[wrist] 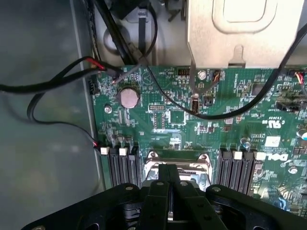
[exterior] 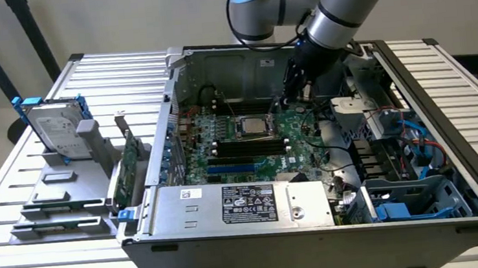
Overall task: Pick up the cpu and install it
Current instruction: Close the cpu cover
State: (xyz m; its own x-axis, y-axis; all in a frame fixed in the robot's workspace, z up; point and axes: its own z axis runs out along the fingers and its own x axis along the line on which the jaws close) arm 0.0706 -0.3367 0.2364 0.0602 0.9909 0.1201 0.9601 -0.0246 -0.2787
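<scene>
The cpu (exterior: 253, 127), a small square chip with a dull silver top, lies flat in the socket at the middle of the green motherboard (exterior: 223, 155) inside the open computer case. My gripper (exterior: 292, 102) hangs low over the board, just to the exterior view's right of the socket and a little farther back. In the wrist view my gripper (wrist: 169, 173) is shut, its black fingers (wrist: 158, 191) pressed together with nothing visible between them. The socket's metal frame (wrist: 154, 162) shows just beyond the fingertips, partly hidden by them.
A silver hard drive with blue rails (exterior: 57, 132) and a green circuit card (exterior: 125, 166) stand in a grey rack at the exterior view's left. The power supply (exterior: 240, 202) fills the case's near side. Loose black cables (wrist: 57, 86), a metal bracket (wrist: 235, 33) and memory slots (wrist: 122, 165) surround the socket.
</scene>
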